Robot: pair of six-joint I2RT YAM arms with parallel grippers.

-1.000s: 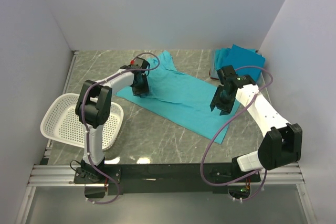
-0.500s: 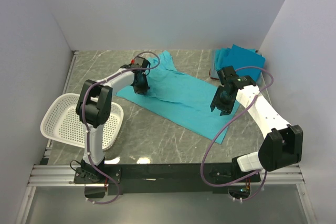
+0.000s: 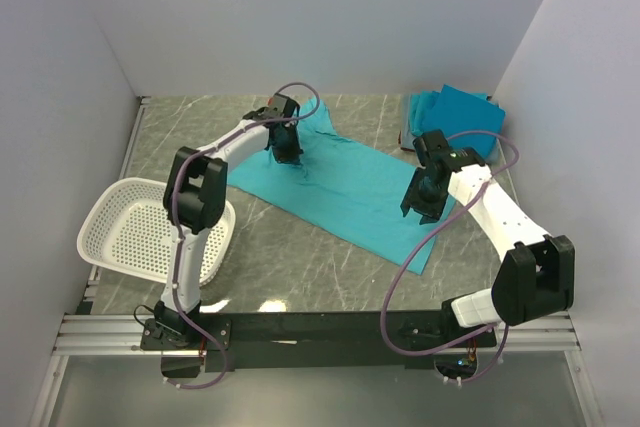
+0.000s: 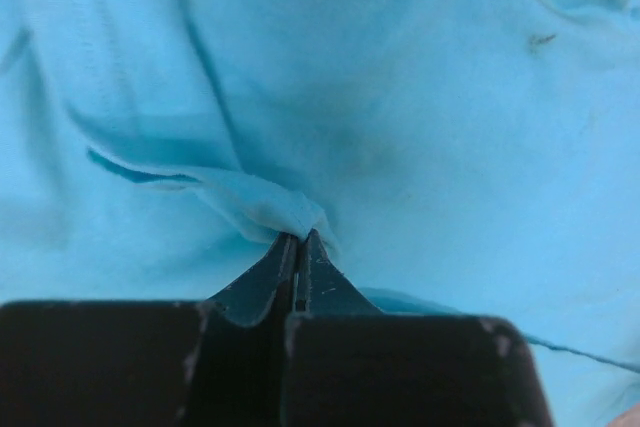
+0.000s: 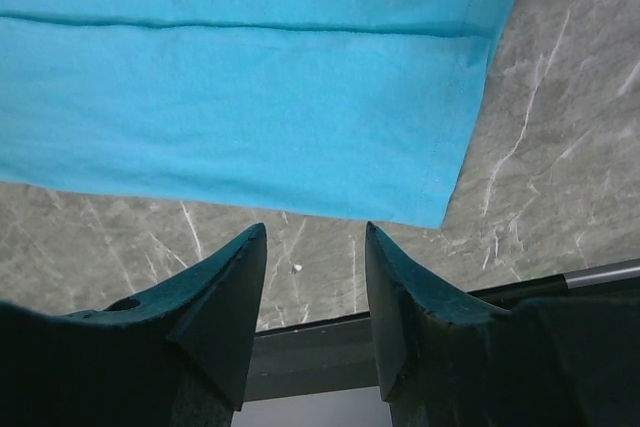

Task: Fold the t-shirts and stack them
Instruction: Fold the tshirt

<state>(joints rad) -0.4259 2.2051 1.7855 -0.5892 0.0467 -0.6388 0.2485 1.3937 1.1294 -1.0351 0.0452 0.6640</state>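
The left tool pinches a raised fold of the teal t-shirt on the bench, while the right tool hangs spread above its edge.

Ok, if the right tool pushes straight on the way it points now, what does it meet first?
Probably the teal t-shirt, just inside its hem; the open right tool points down at the cloth there. Depth is unclear, so it may catch the hem itself.
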